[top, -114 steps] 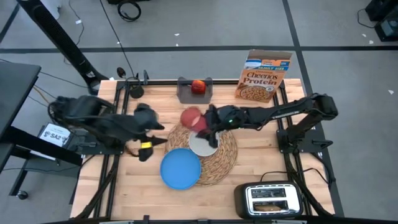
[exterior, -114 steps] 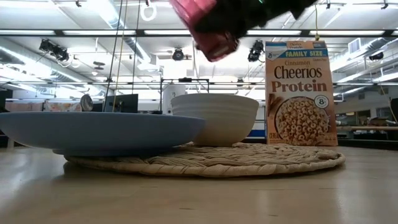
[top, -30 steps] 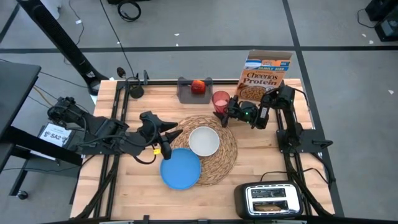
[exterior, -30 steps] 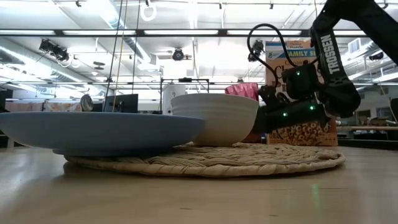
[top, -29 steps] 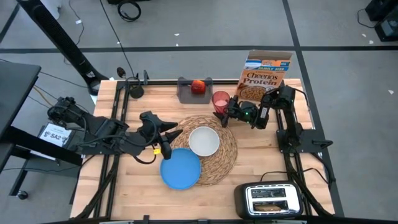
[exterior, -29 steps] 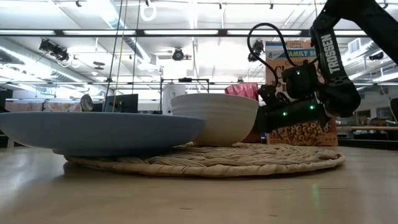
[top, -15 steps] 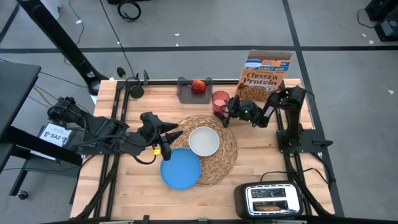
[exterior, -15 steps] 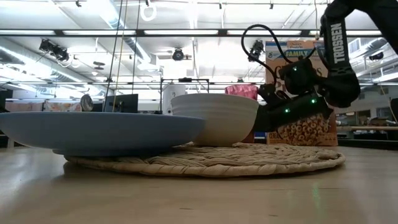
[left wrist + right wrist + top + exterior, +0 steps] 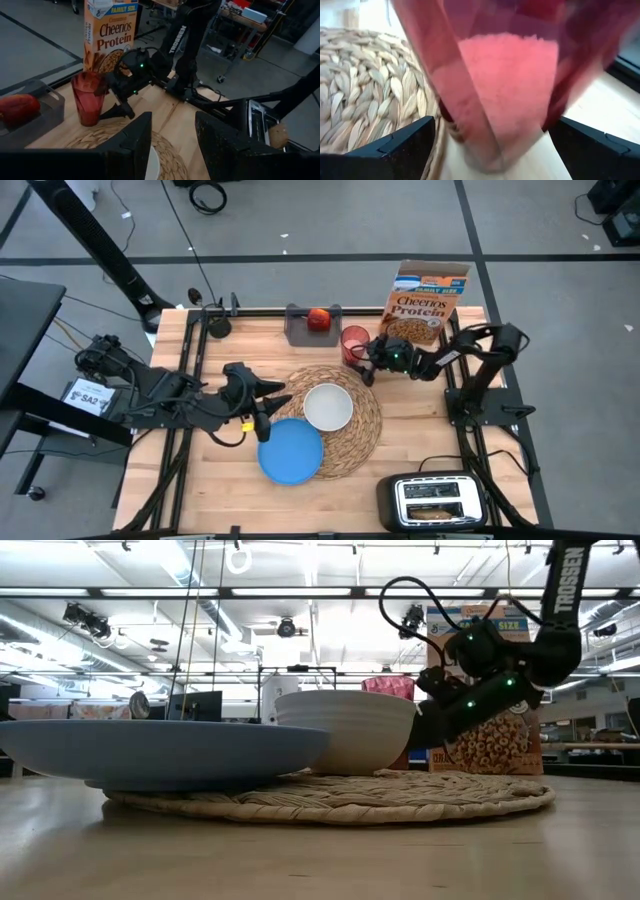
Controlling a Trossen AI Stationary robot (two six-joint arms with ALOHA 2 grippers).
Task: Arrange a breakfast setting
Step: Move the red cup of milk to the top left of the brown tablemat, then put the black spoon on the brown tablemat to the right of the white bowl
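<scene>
The translucent red cup point(image 9: 353, 342) stands upright on the table by the far right edge of the round straw placemat point(image 9: 368, 420). My right gripper point(image 9: 363, 360) is open, with one finger on each side of the cup's lower part point(image 9: 490, 125). The white bowl point(image 9: 327, 406) sits on the placemat, and the blue plate point(image 9: 291, 450) overlaps its near left edge. My left gripper point(image 9: 266, 408) is open and empty just left of the placemat. The red apple point(image 9: 318, 319) lies in the grey tray. The Cheerios box point(image 9: 425, 302) stands at the far right. The spoon does not show. My right gripper has its fingers point(image 9: 402, 147) on either side of the red cup's lower wall point(image 9: 470, 150), coming from the table's right and slanting down. I cannot tell whether they touch it. The cup stands upright with its base on the table.
The grey tray point(image 9: 298, 330) stands at the far edge behind the cup. The toaster point(image 9: 437, 502) stands at the near right corner with toast point(image 9: 437, 508) in its slot. Bare wood shows at the near left and between the placemat and the toaster.
My right arm's elbow has swung toward the table's right edge. Its gripper has come down and now slants down at the cup. The fingers have stayed by the cup, which has come down from over the placemat to stand upright on the table.
</scene>
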